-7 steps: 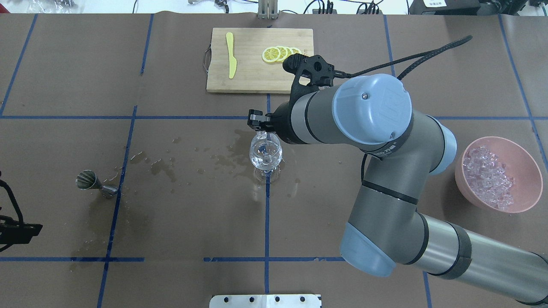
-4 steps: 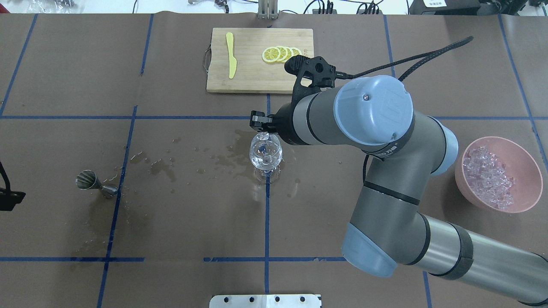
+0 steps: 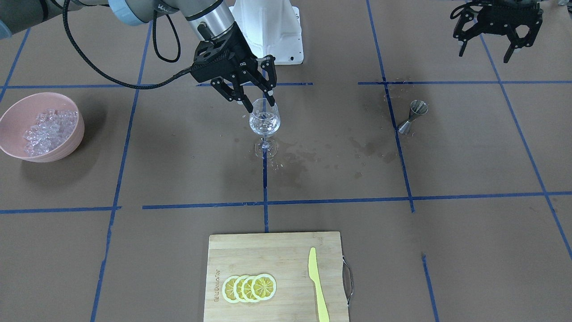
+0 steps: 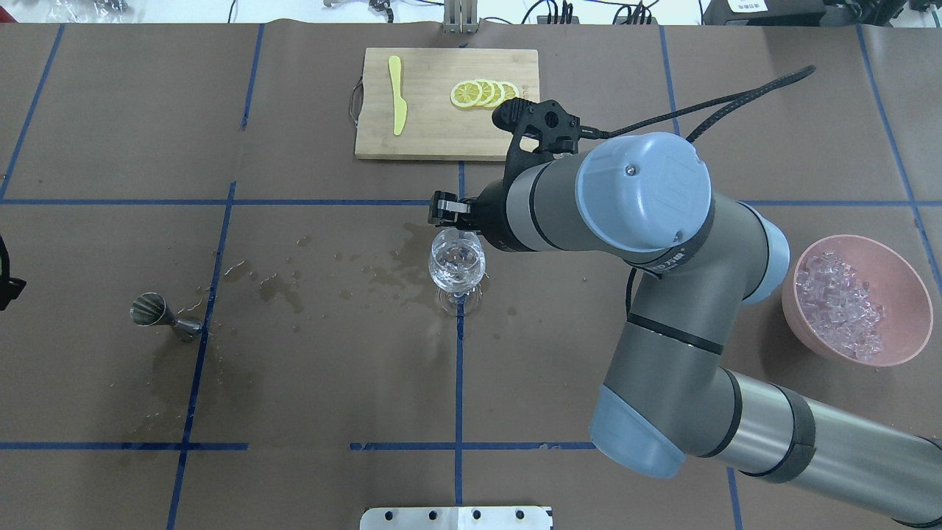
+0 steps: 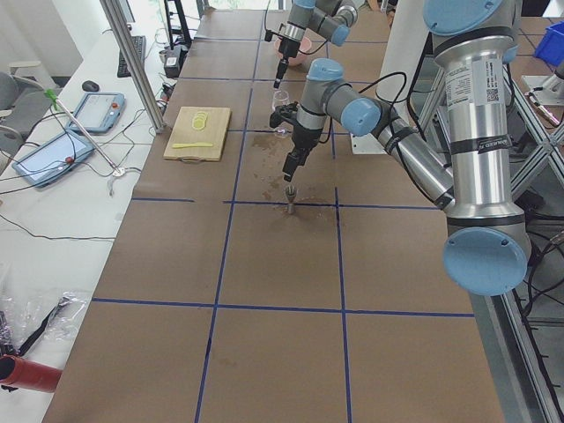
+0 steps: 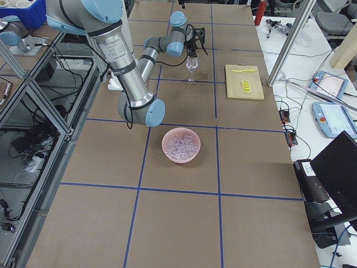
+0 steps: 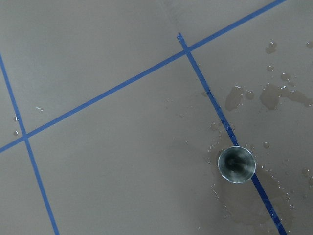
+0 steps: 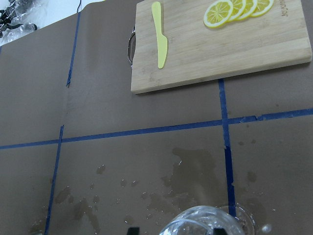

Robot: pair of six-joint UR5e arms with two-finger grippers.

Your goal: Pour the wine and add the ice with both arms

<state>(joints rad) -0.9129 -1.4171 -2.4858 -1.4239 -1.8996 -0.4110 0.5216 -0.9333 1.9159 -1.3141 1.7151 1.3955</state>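
Observation:
A clear wine glass [image 3: 264, 121] stands at the table's middle on the wet tabletop, with clear liquid and ice glints inside; it also shows in the overhead view [image 4: 457, 266] and at the bottom of the right wrist view [image 8: 205, 224]. My right gripper [image 3: 258, 96] hangs open just over the glass rim on the robot's side, holding nothing I can see. The ice [image 3: 47, 127] lies heaped in a pink bowl [image 4: 912, 324]. My left gripper [image 3: 487, 49] is open and empty, high above the steel jigger [image 3: 413, 116], which the left wrist view [image 7: 236, 164] looks straight down into.
A bamboo cutting board [image 4: 427, 140] with a yellow knife [image 4: 397, 96] and lemon slices [image 4: 482, 93] lies beyond the glass. Wet patches [image 4: 280, 287] spread between the glass and the jigger. The right arm's elbow [image 4: 662, 324] spans the table's right half.
The left gripper has drawn back out of the overhead view's left edge. The whitish cube at the right fingertips over the glass rim no longer shows. The right wrist has shifted slightly.

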